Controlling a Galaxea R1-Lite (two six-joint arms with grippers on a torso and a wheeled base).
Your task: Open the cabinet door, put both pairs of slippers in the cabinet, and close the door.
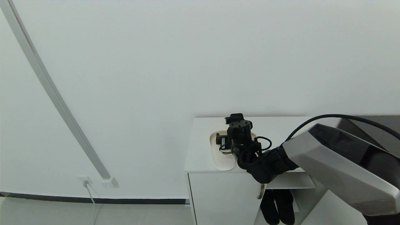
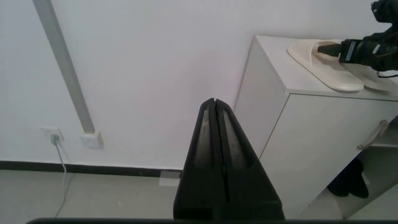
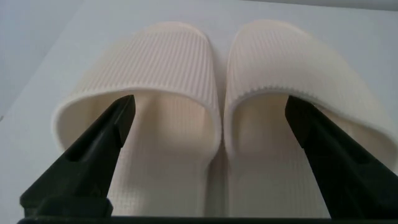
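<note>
White cabinet (image 1: 200, 156) stands on the grey floor (image 1: 47, 214), back to the wall. On its top: pair of cream slippers (image 1: 222, 161), side by side, left part, heels near front edge. Inside, below the inner shelf (image 1: 290, 181): black slippers (image 1: 278, 206).

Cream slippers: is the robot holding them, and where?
Not yet. The right gripper is open at the cream slippers, one finger at each opening; nothing pinched.

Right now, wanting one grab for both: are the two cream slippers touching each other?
Touching. The right wrist view shows one cream slipper and the other slipper with inner sides pressed together, no gap.
</note>
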